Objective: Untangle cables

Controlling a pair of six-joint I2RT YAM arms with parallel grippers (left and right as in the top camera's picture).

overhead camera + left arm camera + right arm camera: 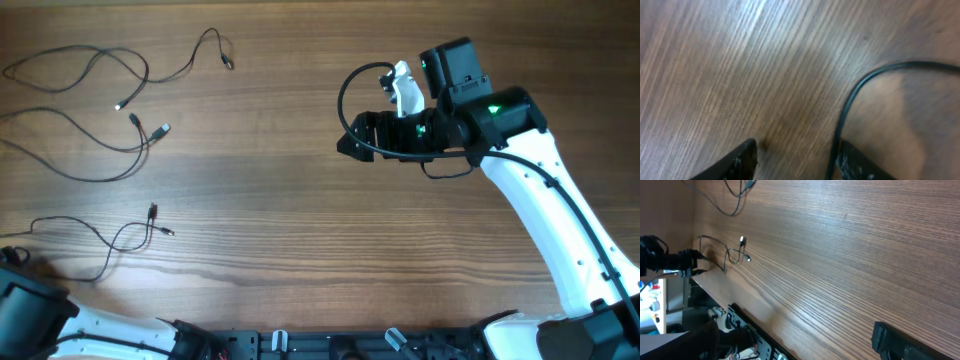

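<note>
Several thin dark cables lie loose at the table's left. One cable (95, 65) winds along the top, a second (75, 150) loops below it, and a third (100, 245) lies near the front left. In the left wrist view my left gripper (800, 162) hovers low over the wood. A thin cable (850, 100) curves down between its fingertips (742, 160), close against the right one, and the jaws stand apart. My right gripper (348, 140) hangs over the table's middle right, open and empty. Both of its fingers (890, 340) show in its wrist view.
My left arm (25, 305) sits at the front left corner, mostly out of the overhead view. The table's front edge (730, 297) and black rail run along the near side. A thick black arm cable (345, 100) loops beside my right wrist.
</note>
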